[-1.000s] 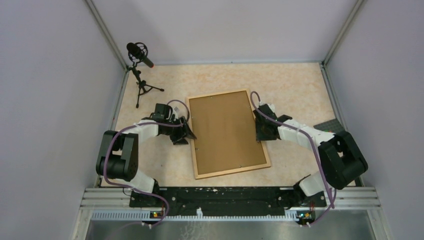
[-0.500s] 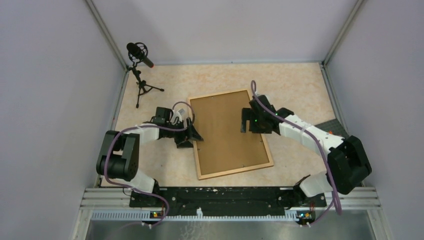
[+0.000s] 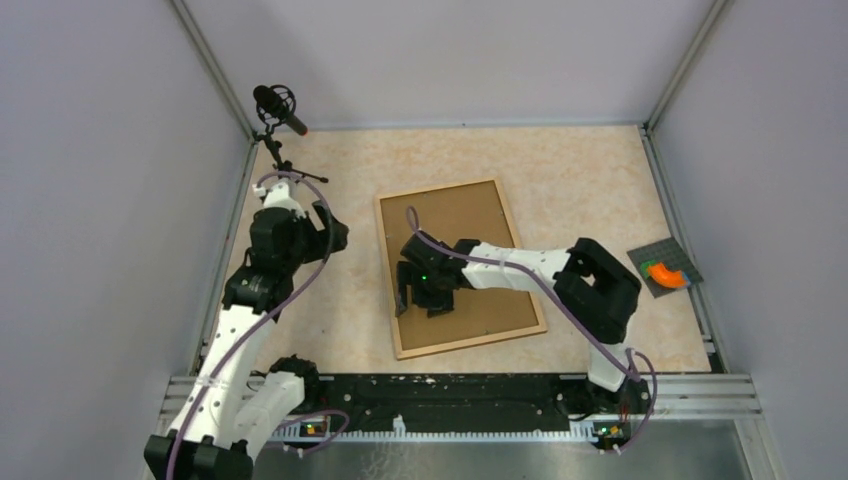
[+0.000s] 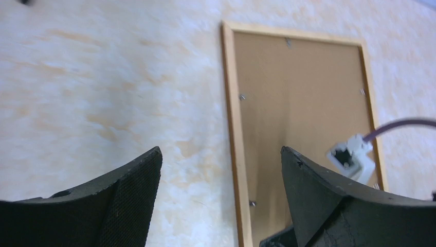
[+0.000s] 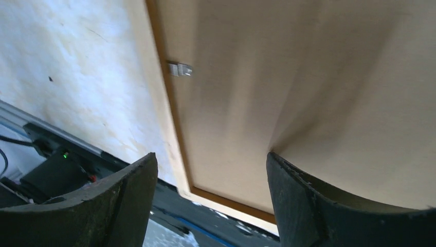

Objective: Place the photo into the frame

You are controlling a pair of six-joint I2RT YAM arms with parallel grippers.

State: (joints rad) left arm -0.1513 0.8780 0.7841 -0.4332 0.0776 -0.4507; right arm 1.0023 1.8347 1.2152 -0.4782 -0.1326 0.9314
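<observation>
Where it lies, rectangular pale-wood frame [image 4: 232, 103], brown backing [image 4: 303, 103]

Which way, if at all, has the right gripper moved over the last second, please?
Yes. The right gripper has swung left across the frame, from its right edge to above its left edge, ending nearer the microphone.

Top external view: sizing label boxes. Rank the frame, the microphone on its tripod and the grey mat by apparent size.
1. frame, clearly largest.
2-3. microphone on its tripod and grey mat: similar, tripod partly hidden, so unranked.
</observation>
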